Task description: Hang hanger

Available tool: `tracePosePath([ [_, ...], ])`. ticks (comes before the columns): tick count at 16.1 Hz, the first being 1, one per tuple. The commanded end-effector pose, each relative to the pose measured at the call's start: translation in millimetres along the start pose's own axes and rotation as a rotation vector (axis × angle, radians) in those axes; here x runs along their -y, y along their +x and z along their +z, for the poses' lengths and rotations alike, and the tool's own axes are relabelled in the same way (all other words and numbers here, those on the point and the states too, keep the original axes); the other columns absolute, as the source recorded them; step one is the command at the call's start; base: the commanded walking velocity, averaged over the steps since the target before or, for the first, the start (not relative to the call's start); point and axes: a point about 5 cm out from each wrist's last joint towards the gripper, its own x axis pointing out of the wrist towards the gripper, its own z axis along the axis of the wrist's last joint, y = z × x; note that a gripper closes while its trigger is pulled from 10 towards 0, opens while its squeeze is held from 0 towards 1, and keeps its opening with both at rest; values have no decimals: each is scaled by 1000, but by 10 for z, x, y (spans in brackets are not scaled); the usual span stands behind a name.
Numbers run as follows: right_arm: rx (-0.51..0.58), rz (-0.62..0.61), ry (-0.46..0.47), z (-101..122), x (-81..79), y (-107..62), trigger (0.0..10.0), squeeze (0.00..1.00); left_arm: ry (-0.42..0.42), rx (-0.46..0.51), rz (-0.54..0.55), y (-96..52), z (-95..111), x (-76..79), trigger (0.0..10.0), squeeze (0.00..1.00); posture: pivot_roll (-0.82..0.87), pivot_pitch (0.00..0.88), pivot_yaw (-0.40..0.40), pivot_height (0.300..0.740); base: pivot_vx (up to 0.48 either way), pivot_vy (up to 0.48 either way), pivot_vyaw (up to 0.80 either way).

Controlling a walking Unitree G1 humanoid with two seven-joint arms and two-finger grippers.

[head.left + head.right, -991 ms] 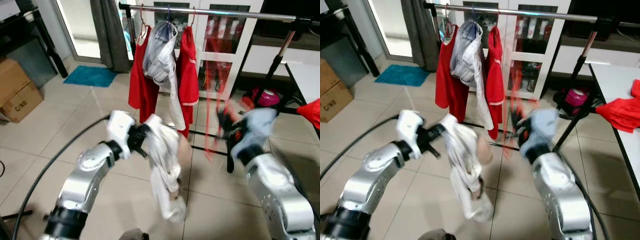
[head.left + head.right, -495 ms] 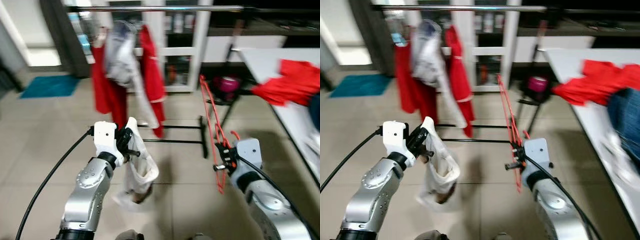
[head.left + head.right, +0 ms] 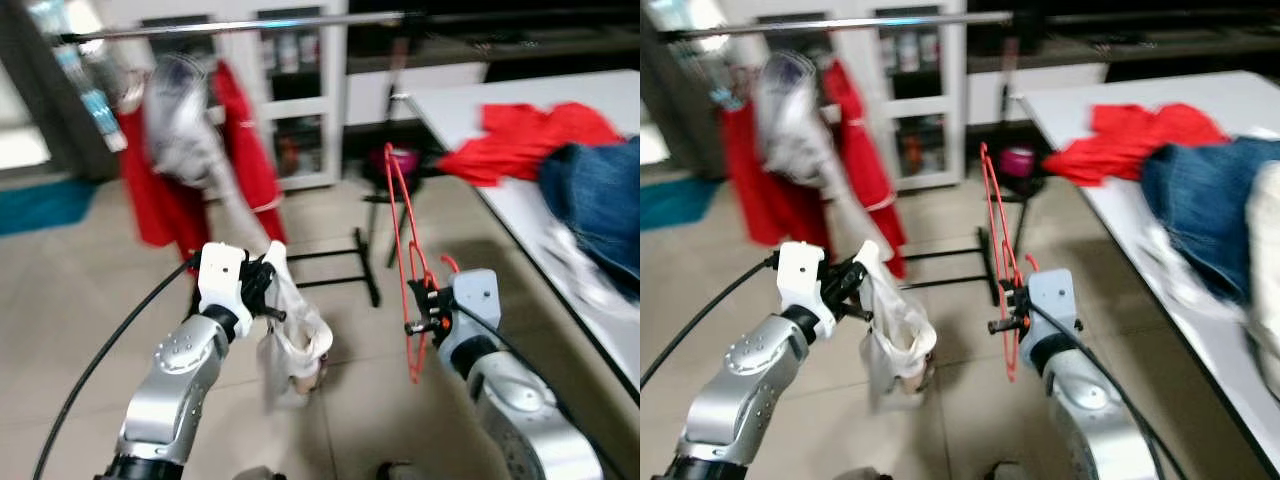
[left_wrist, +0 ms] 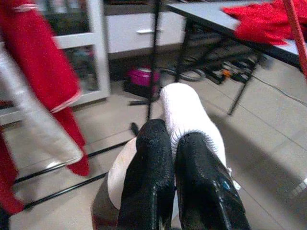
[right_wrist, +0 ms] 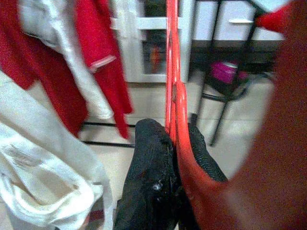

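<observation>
My right gripper is shut on a thin red hanger, which stands upright in front of me; in the right wrist view the red hanger runs up between the black fingers. My left gripper is shut on a white garment that hangs down from it toward the floor; the left wrist view has the white garment bulging over the fingertips. A silver clothes rail crosses the top of the scene, with red and white clothes hanging at its left.
A white table on the right carries a red garment and blue jeans. White glass-door cabinets stand behind the rail. The rack's black base bars lie on the tiled floor, with a pink object behind them.
The view has swung right and blurred, bringing the table and jeans into sight. Both grippers keep their holds; the white garment hangs shorter and closer to the left gripper than a second ago.
</observation>
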Motion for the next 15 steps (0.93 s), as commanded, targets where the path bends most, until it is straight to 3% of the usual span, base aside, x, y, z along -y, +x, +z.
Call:
tracePosePath([
  [1, -31, 36, 3, -32, -10, -51, 10000, 0, 17, 13, -15, 14, 39, 40, 10000, 0, 25, 0, 88, 723, 0, 0, -800],
  [4, -20, -1, -23, -46, 63, -80, 10000, 0, 36, -39, -12, -11, 15, 95, 10000, 0, 35, 0, 83, 723, 0, 0, -800],
  [5, 10, -24, 2, 1, 59, -45, 10000, 0, 42, -30, -51, -8, 49, 108, 10000, 0, 32, 0, 51, 723, 0, 0, -800],
  [8, 11, -3, 31, 45, -8, -25, 10000, 0, 58, -1, -31, -11, 77, 43, 10000, 0, 39, 0, 60, 723, 0, 0, -800],
  [10, 0, -37, 86, 24, 35, -26, 10000, 0, 74, -7, -53, -12, 61, 101, 10000, 0, 39, 0, 55, 723, 0, 0, -800],
  [12, 6, -72, 110, 89, 58, 16, 10000, 0, 74, -7, -37, 9, 124, 48, 10000, 0, 31, 0, 59, 723, 0, 0, -800],
  [15, 6, -71, 129, 60, 91, -71, 10000, 0, 80, -2, -54, -8, 133, 51, 10000, 0, 47, 0, 70, 723, 0, 82, -800],
])
